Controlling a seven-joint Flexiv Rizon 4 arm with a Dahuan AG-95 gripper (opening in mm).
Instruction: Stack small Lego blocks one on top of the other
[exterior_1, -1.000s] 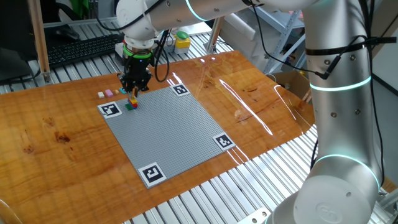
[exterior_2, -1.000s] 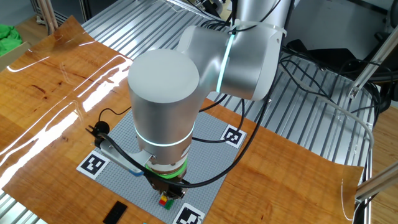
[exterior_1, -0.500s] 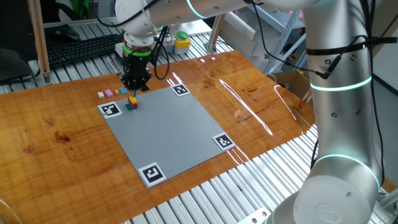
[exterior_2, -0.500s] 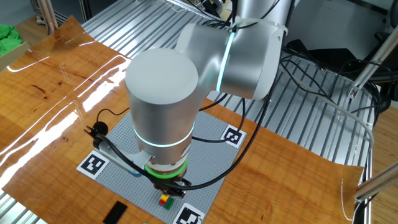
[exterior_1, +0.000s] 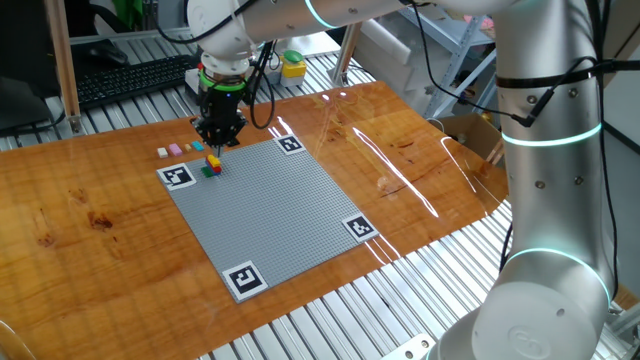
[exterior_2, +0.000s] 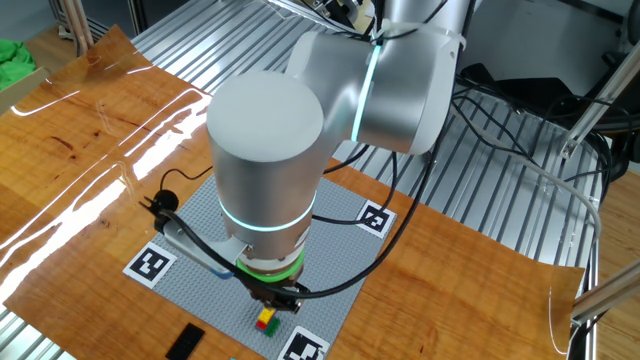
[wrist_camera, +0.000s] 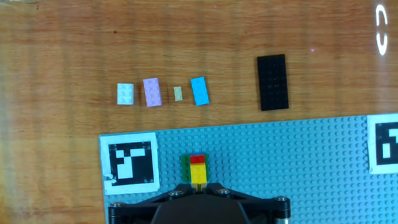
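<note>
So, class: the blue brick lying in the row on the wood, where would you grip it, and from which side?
Come straight down on the blue brick and pinch its two long sides. It lies flat, with open wood toward the tan brick and the black plate, so the fingers should fit.

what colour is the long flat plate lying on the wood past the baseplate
Black, seen most clearly in the hand view.
</note>
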